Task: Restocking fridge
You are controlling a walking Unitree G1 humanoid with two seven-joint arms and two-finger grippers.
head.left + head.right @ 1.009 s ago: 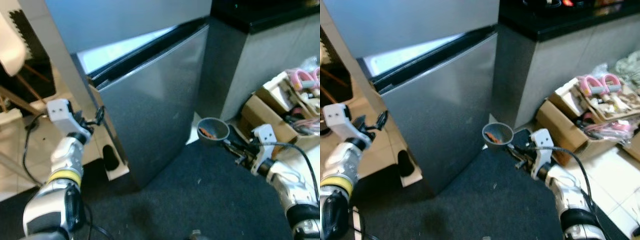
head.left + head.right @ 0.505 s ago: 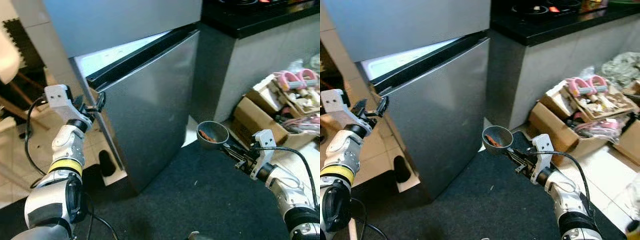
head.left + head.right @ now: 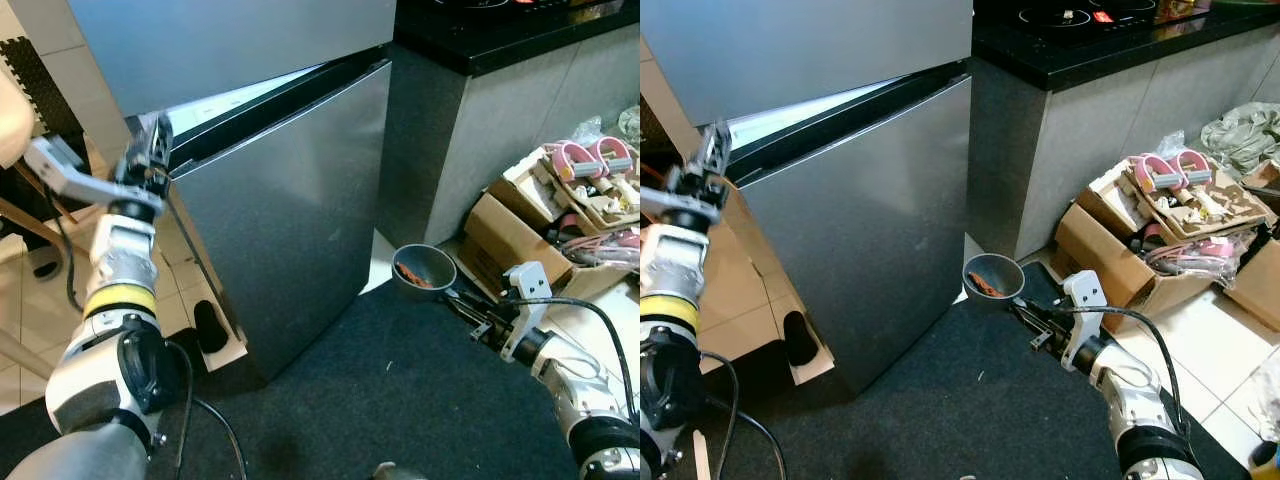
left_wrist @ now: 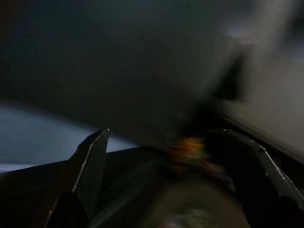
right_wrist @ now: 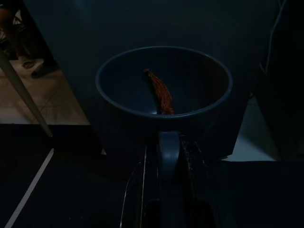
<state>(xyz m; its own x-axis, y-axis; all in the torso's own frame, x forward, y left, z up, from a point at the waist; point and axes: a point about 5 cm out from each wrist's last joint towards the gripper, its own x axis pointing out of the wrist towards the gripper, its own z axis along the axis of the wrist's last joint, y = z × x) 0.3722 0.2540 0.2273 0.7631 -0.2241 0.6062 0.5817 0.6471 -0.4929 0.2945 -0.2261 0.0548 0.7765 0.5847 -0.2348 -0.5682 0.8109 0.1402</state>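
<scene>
The restocking is at an early stage, as far as can be judged: the lower door of the tall stainless-steel fridge (image 3: 290, 200) stands ajar, a bright strip of lit interior showing along its top edge, but nothing has gone inside yet. The left claw (image 3: 150, 160) is raised at the free corner of that door, right at the gap; in the blurred left wrist view its two black fingers (image 4: 90, 161) stand spread apart with nothing between them, so it reads as open and apparently about to pull the door wider. The right claw (image 3: 1035, 318) is closed on the handle of a small dark grey round bowl (image 3: 992, 277), held level out in front over the black floor mat (image 3: 420, 390), just beside the fridge's lower front corner; a strip of orange-red food (image 5: 160, 92) lies inside it. What remains, by my reading, is to swing the door fully open, carry the bowl in onto a shelf, release it and close up. Open cardboard boxes of clutter (image 3: 1160, 215) sit on the floor by the dark stone tabletop (image 3: 1090, 40).
</scene>
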